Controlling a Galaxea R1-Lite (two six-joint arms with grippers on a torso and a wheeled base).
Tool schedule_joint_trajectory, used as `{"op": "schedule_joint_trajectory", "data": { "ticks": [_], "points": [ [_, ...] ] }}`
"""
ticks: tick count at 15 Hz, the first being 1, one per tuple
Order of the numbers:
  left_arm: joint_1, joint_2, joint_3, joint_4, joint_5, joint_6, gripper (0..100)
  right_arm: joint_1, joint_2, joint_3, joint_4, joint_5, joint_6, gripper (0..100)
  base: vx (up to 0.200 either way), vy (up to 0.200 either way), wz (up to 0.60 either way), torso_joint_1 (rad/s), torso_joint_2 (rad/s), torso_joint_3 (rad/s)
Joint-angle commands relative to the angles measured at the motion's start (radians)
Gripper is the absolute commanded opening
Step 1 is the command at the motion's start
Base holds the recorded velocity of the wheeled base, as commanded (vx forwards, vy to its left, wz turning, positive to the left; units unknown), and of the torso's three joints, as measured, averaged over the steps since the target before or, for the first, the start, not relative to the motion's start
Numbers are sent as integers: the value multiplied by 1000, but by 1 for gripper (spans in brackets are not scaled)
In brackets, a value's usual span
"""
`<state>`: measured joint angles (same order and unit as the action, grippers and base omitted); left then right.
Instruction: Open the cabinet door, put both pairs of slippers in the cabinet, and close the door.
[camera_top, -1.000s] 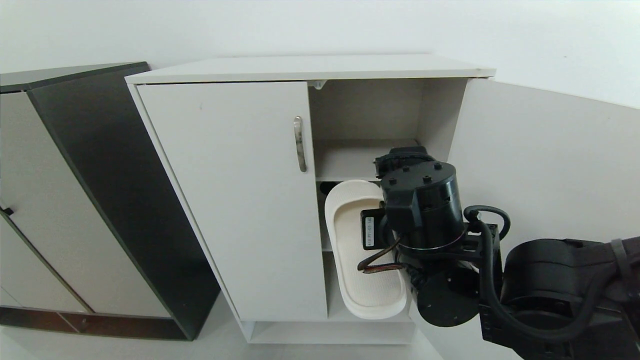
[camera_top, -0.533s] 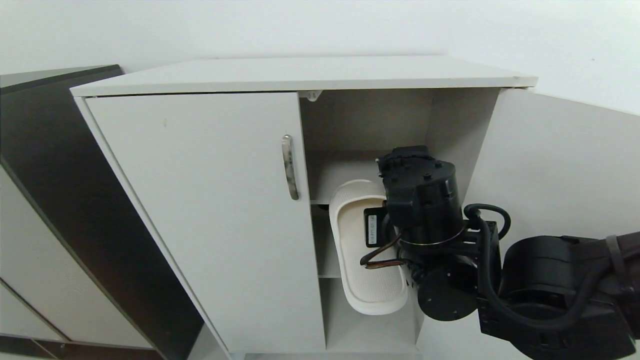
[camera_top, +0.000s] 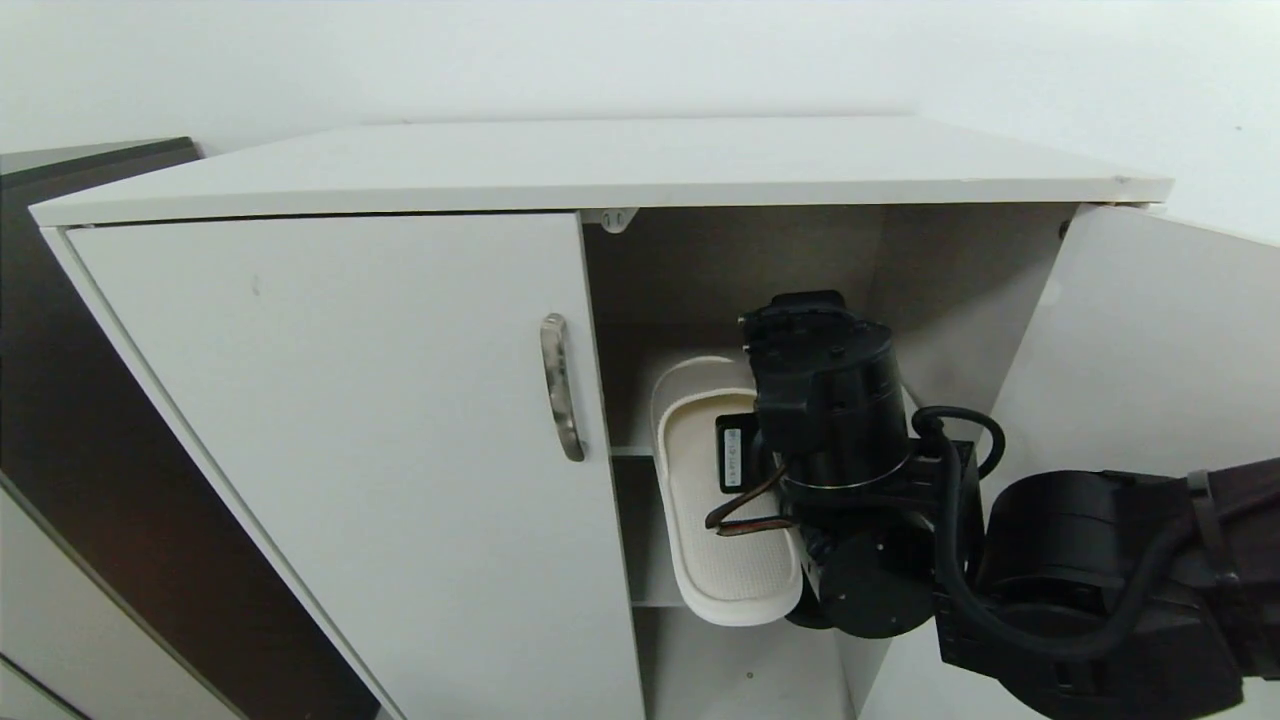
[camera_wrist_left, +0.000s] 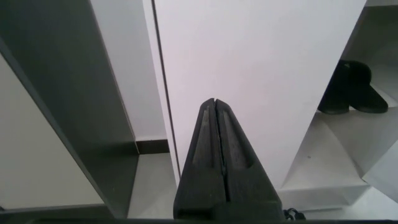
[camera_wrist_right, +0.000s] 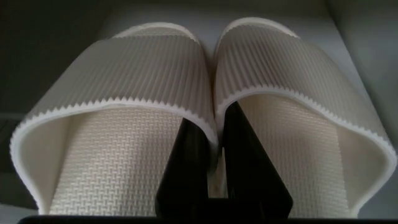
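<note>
– Progress check: how far along are we?
– About halfway, by our reckoning. The white two-door wooden cabinet (camera_top: 600, 165) has its right door (camera_top: 1150, 340) swung wide, so the opening step is done. Its left door (camera_top: 350, 430) is shut.
– And the slippers?
– One pair of black slippers (camera_wrist_left: 356, 87) sits inside on a lower shelf (camera_wrist_left: 329, 143). The pair of cream ribbed rubber slippers (camera_top: 715, 520) hangs in our right claw (camera_wrist_right: 214, 140), which pinches their two inner edges together. Their toes are past the front edge of the upper shelf (camera_top: 630, 430), and their heels are out in front of the cabinet.
– Our left claw?
– The left claw (camera_wrist_left: 214, 109) is pressed together on nothing, in front of the shut left door.
– What remains?
– We must set the cream pair on a shelf, release it, draw the arm out and close the right door.
</note>
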<state>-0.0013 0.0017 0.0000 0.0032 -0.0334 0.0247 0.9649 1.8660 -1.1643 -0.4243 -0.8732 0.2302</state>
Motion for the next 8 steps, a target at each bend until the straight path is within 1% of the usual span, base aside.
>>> {"op": "schedule_joint_trajectory", "data": {
  "ticks": [1, 4, 8],
  "points": [
    [1, 1, 0, 0, 0, 0, 0, -25, 18, -11, 1, 3, 0, 0, 0, 0, 0, 0, 0, 0],
    [0, 1, 0, 0, 0, 1, 0, -66, 45, -48, 4, 51, -6, 0, 0, 0, 0, 0, 0, 0],
    [0, 1, 0, 0, 0, 1, 0, -112, 105, -135, 12, 60, -22, 0, 0, 0, 0, 0, 0, 0]
  ]
}}
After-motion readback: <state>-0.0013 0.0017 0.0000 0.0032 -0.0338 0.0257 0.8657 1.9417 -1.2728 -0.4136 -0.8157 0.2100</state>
